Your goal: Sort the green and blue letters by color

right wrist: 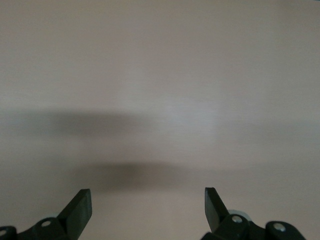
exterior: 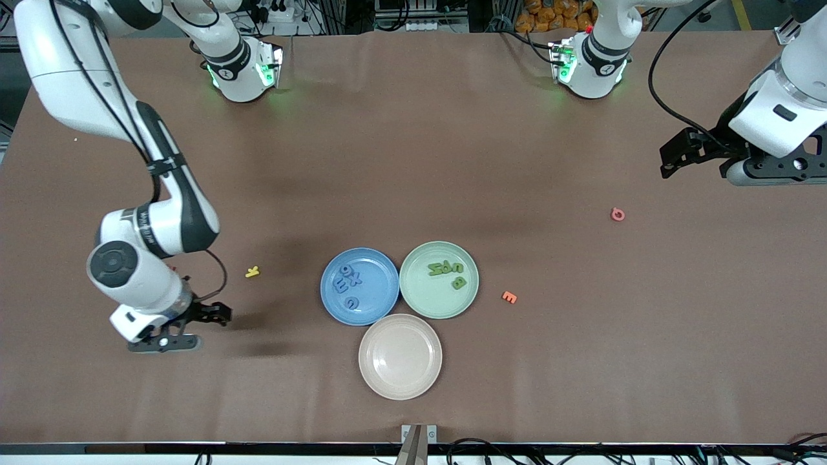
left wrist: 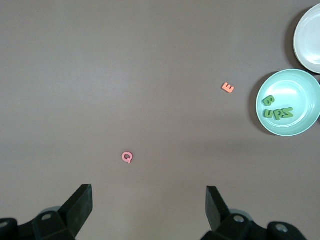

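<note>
Several light blue letters [exterior: 349,281] lie in the blue plate [exterior: 381,284]. Several green letters [exterior: 447,269] lie in the pale green plate [exterior: 420,287] beside it; they also show in the left wrist view [left wrist: 277,112] in that plate [left wrist: 295,90]. My left gripper [exterior: 669,159] is open and empty in the air over bare table at the left arm's end; the left wrist view [left wrist: 149,205] shows nothing between its fingers. My right gripper [exterior: 223,314] is open and empty, low over bare table at the right arm's end, as the right wrist view [right wrist: 148,207] also shows.
An empty beige plate [exterior: 400,356] sits nearer the front camera, touching the two other plates. A yellow letter [exterior: 252,272], an orange E [exterior: 509,297] and a pink Q [exterior: 617,214] lie loose on the brown table.
</note>
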Available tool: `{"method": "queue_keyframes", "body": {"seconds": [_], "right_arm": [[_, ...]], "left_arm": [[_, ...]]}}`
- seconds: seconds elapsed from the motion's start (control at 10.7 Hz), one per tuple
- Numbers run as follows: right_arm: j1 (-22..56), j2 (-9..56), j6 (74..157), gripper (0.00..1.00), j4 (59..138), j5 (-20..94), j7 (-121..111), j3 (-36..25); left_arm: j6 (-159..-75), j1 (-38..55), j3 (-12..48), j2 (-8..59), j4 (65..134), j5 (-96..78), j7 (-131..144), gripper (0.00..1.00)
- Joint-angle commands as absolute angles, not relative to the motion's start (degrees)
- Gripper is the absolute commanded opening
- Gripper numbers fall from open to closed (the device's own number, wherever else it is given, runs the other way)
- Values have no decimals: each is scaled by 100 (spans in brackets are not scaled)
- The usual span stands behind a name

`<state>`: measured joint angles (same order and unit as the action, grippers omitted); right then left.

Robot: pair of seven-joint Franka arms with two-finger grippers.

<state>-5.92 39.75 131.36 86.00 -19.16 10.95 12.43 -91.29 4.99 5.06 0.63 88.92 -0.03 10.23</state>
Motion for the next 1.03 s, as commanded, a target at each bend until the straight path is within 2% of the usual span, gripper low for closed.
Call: {"method": "queue_keyframes", "body": {"seconds": [0.0, 0.37, 0.94], "right_arm": [[-1098, 3982, 13140, 100, 8517, -1969, 633, 1257], [-1222, 3632, 13035, 100, 8525, -1925, 598, 1301], [-1187, 1945, 10401, 100, 8525, -1442, 598, 1678]], "left_arm": [[-9026, 448, 510, 70, 8789, -44, 861, 100], [-9044, 448, 518, 70, 8772, -35, 861, 100], [-9053, 439, 519, 70, 8771, -35, 861, 100]]}}
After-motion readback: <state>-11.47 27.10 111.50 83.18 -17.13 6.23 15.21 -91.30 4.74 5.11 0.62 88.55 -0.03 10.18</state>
